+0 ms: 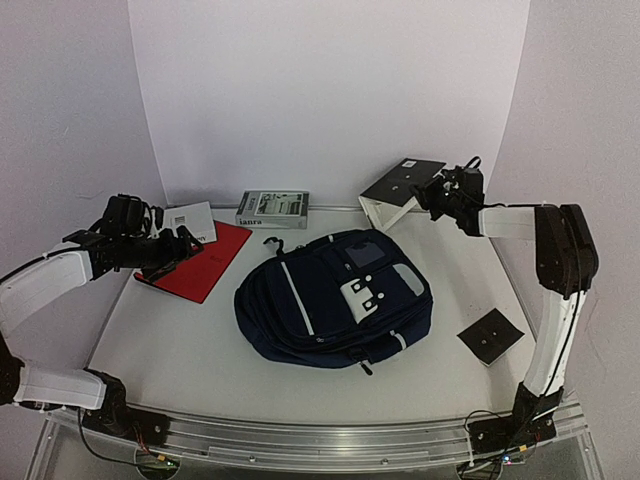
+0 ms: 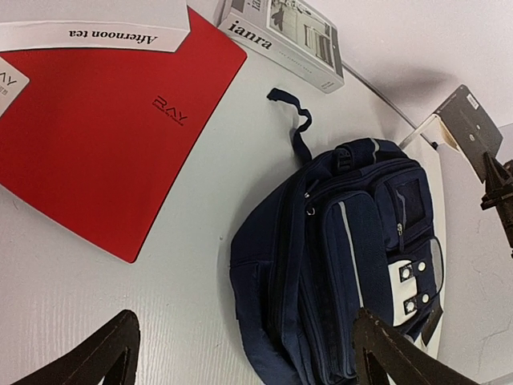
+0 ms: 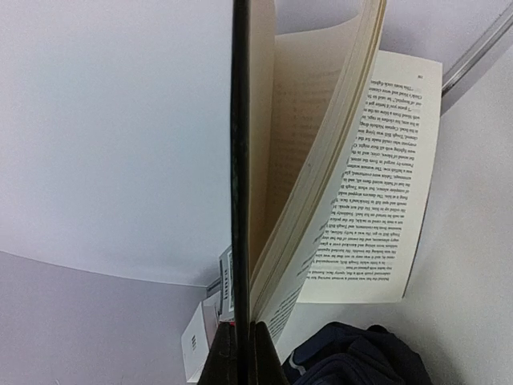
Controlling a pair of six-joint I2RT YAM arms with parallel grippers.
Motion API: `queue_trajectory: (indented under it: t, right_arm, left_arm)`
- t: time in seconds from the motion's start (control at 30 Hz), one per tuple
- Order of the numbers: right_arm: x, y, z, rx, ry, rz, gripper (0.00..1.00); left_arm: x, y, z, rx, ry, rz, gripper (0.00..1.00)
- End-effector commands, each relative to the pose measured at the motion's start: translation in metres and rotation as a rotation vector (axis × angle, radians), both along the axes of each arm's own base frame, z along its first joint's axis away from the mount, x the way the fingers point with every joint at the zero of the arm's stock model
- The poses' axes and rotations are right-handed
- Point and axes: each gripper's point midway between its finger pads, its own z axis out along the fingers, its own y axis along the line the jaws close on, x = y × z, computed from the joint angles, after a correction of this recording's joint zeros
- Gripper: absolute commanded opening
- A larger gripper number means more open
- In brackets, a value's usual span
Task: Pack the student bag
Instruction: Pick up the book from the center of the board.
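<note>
White tabletop (image 1: 180,350), enclosed by a plain white backdrop, viewed from above and from both wrists.

Along the near edge a metal rail (image 1: 330,440) is seen, with the two arm bases at its ends. At the near right a black square pad (image 1: 491,336) lies flat, well apart from the rest.

At the centre the student bag (image 1: 335,298) is laid flat, front upward. Its white stripe and grey flap with two buckles are visible, and its carry loop points to the far left.

At the left the left gripper (image 1: 185,243) is held above a red folder (image 1: 195,260), its fingers (image 2: 120,345) spread wide with nothing between them. The folder is stamped "RAY". A white booklet (image 2: 92,32) titled "Afternoon tea" overlaps the folder's far edge.

Farther back, left of centre, a grey-covered book (image 1: 272,209) lies flat, with "ianra" printed on its spine.

At the far right an open book (image 1: 395,195) is raised by its black cover, which is pinched between the closed fingers of the right gripper (image 3: 240,353). Its pages are fanned below the cover. Printed text is visible on one page, but it is too small to be read.
</note>
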Motion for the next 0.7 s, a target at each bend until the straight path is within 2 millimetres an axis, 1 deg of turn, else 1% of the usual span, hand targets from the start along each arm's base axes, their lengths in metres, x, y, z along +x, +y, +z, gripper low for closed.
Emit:
queue_trajectory:
  t: [0.0, 0.13, 0.2, 0.23, 0.33, 0.43, 0.57, 0.67]
  right_arm:
    - [-0.03, 0.013, 0.109, -0.009, -0.279, 0.11, 0.0]
    - [-0.065, 0.034, 0.13, -0.091, -0.309, 0.223, 0.0]
    - [-0.086, 0.039, 0.143, -0.104, -0.342, 0.266, 0.0]
    - [-0.095, 0.039, 0.151, -0.112, -0.357, 0.277, 0.0]
    - [-0.119, 0.039, 0.168, -0.157, -0.385, 0.296, 0.0]
    - [-0.144, 0.036, 0.192, -0.182, -0.431, 0.309, 0.0]
    - [-0.171, 0.032, 0.21, -0.23, -0.452, 0.328, 0.0]
    - [-0.189, 0.028, 0.216, -0.26, -0.45, 0.34, 0.0]
  left_arm:
    - [0.0, -0.014, 0.02, -0.042, -0.077, -0.089, 0.92]
    - [-0.001, -0.027, 0.028, -0.084, -0.104, -0.158, 0.92]
    - [0.0, -0.03, 0.03, -0.093, -0.112, -0.174, 0.92]
    - [0.0, -0.031, 0.031, -0.097, -0.114, -0.181, 0.92]
    - [0.001, -0.035, 0.032, -0.113, -0.118, -0.195, 0.92]
    - [0.002, -0.039, 0.036, -0.132, -0.129, -0.212, 0.92]
    - [0.0, -0.042, 0.042, -0.142, -0.14, -0.228, 0.91]
    - [-0.002, -0.042, 0.046, -0.145, -0.147, -0.235, 0.91]
